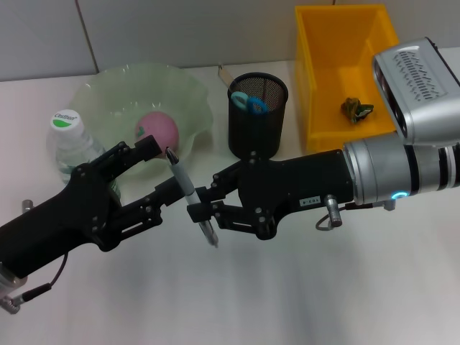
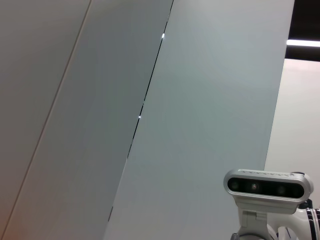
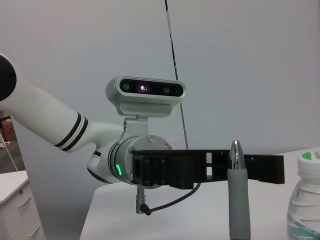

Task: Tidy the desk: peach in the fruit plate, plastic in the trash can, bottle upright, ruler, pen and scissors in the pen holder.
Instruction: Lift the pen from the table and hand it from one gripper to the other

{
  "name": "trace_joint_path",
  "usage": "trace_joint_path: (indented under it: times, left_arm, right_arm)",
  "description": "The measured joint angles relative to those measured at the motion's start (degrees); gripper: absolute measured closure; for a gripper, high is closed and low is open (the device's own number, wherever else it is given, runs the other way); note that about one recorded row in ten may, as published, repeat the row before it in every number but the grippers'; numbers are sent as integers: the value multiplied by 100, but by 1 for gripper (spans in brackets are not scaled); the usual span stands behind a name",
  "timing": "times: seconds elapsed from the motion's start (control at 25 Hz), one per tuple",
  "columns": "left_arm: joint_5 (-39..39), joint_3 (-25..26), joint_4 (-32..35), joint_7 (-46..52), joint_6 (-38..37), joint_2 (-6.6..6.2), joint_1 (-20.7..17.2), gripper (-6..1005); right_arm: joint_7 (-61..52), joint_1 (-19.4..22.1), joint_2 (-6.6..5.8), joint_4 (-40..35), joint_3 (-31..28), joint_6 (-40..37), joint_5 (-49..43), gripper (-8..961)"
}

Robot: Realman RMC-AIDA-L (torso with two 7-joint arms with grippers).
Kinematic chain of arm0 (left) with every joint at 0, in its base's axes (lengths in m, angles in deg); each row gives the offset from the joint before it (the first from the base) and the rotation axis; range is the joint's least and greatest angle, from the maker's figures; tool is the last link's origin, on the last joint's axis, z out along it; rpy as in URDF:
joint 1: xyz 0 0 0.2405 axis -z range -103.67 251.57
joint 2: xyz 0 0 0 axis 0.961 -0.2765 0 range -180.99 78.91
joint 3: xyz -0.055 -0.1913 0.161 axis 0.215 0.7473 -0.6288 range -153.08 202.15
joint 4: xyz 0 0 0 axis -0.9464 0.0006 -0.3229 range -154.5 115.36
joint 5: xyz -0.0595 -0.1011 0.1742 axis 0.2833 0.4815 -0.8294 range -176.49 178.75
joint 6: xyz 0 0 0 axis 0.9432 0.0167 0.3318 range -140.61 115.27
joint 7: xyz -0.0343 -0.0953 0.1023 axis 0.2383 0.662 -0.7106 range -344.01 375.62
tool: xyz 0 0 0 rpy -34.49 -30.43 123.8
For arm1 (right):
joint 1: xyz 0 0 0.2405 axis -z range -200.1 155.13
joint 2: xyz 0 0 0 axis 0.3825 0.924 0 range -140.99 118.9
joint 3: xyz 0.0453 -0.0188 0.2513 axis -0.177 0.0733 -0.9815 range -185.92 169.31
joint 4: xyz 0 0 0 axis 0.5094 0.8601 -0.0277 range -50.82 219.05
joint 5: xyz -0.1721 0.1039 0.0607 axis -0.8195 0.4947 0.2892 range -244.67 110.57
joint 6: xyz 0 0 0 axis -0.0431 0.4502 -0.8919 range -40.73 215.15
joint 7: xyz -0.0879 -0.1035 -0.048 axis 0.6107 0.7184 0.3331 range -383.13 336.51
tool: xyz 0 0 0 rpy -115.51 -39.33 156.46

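A grey pen (image 1: 190,194) with a silver tip hangs tilted above the table, and my right gripper (image 1: 195,204) is shut on its middle. My left gripper (image 1: 171,169) is open, its fingers spread on either side of the pen's upper end. The right wrist view shows the pen (image 3: 239,195) upright in front of the left arm's black fingers (image 3: 215,167). The pink peach (image 1: 157,129) lies in the green glass fruit plate (image 1: 198,97). The bottle (image 1: 72,144) stands upright beside the plate. Blue-handled scissors (image 1: 249,104) stick out of the black mesh pen holder (image 1: 257,126). Crumpled plastic (image 1: 356,108) lies in the yellow trash can (image 1: 316,93).
A thin light strip (image 1: 223,72), perhaps the ruler, shows behind the pen holder. The bottle (image 3: 305,200) also appears at the edge of the right wrist view. The left wrist view shows only wall panels and the right arm's camera (image 2: 267,187).
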Motion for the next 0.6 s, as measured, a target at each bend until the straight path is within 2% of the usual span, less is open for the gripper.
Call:
trace_joint_path:
  times: [0.6]
  left_arm:
    - [-39, -171, -379, -285, 208, -6, 106, 170]
  right_arm:
    - [17, -14, -11, 174, 10, 69, -42, 821]
